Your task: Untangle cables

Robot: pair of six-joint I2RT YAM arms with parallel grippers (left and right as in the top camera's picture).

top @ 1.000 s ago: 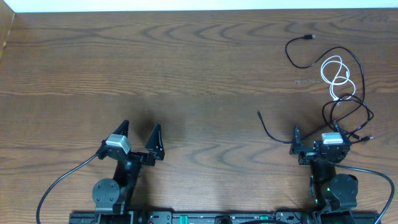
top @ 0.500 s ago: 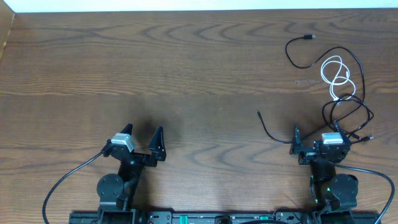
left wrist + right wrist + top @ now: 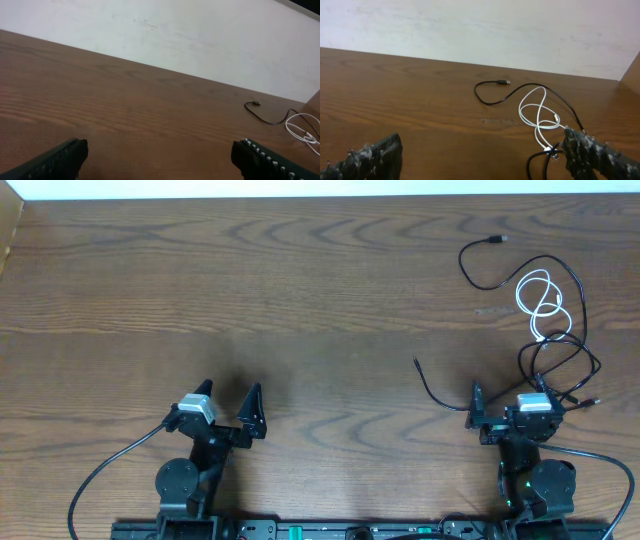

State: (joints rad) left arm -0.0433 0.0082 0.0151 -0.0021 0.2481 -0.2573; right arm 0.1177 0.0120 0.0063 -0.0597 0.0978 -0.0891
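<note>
The cables lie in a tangle at the table's right. A short white cable (image 3: 541,296) is looped among long black cables (image 3: 562,352). One black plug end (image 3: 497,241) lies at the far side, and another black end (image 3: 428,383) trails left. My right gripper (image 3: 510,392) is open and empty, just in front of the tangle. In the right wrist view the white cable (image 3: 538,114) and black loops (image 3: 540,162) lie by the right finger of the right gripper (image 3: 482,155). My left gripper (image 3: 229,402) is open and empty, far left of the cables. In the left wrist view the left gripper (image 3: 160,155) is open.
Bare brown wood table (image 3: 300,290) stretches left of the tangle. A white wall runs along the table's far edge (image 3: 470,30). Thick black arm wires (image 3: 100,470) run from both bases at the near edge. In the left wrist view the cables show far right (image 3: 300,125).
My left gripper has come down a little. The right gripper and the cables have not moved.
</note>
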